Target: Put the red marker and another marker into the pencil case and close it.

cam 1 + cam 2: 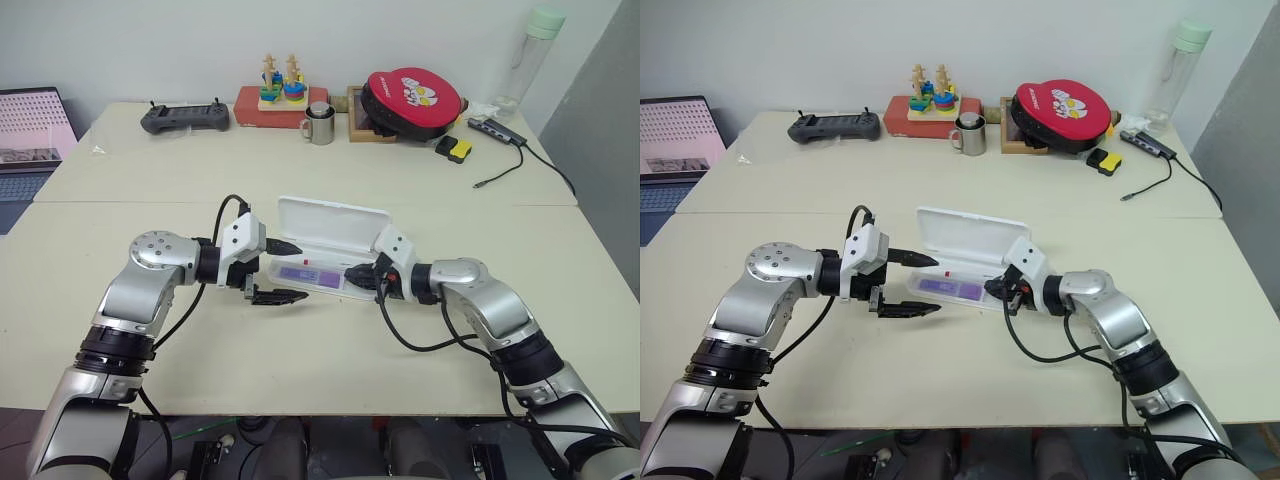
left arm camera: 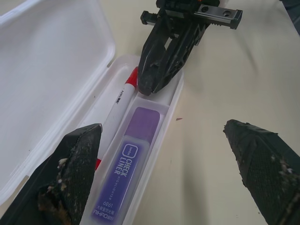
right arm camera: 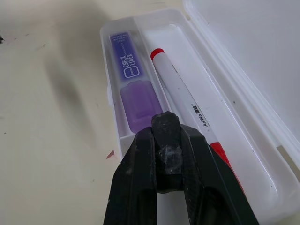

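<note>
The white pencil case (image 1: 332,221) lies open mid-table, its lid tilted up at the far side. In its tray, side by side, rest the purple marker (image 3: 129,75) and the slim red marker (image 3: 181,101), which has a white barrel. My left gripper (image 1: 283,271) is open at the case's left end, one finger over the tray (image 2: 176,101) and the other finger (image 2: 260,161) over the bare table in front. My right gripper (image 1: 352,271) is shut with nothing in it. Its tips (image 3: 165,123) hover just above the tray's right end, near the red cap.
Along the far edge stand a game controller (image 1: 185,118), a wooden stacking toy (image 1: 280,88), a metal mug (image 1: 320,125), a red round case (image 1: 412,95), a yellow-black block (image 1: 455,150), a cable hub (image 1: 498,128) and a bottle (image 1: 535,50). A laptop (image 1: 30,135) sits far left.
</note>
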